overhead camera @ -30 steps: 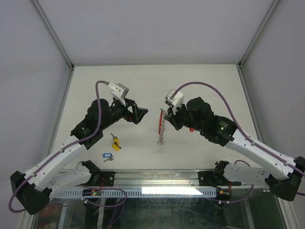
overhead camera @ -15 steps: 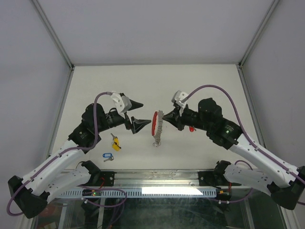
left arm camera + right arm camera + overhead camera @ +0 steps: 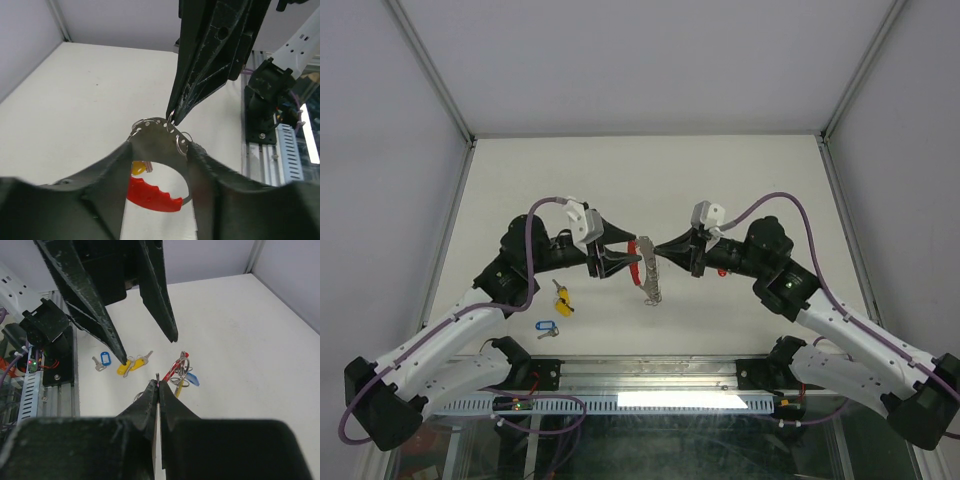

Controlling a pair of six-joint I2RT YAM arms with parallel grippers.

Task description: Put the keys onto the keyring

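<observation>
The keyring hangs between the two grippers: a red curved band (image 3: 633, 254) (image 3: 150, 194) and a silver strip with small rings (image 3: 650, 286) (image 3: 161, 131). My right gripper (image 3: 656, 250) (image 3: 158, 384) is shut on the thin edge of the strip. My left gripper (image 3: 618, 254) (image 3: 160, 150) is open, a finger on either side of the red band. Two yellow-tagged keys (image 3: 562, 298) (image 3: 134, 365) and a blue-tagged key (image 3: 546, 327) (image 3: 102, 360) lie on the table below the left arm.
The keyring's red band and rings show just beyond my right fingertips. A red piece (image 3: 723, 270) shows under the right arm. An aluminium rail (image 3: 650, 372) with cables runs along the near edge. Walls close in the white table (image 3: 650, 180).
Both grippers have come together. The right one brought the keyring left and tilted it; the left one moved right and now has its fingers around the red band.
</observation>
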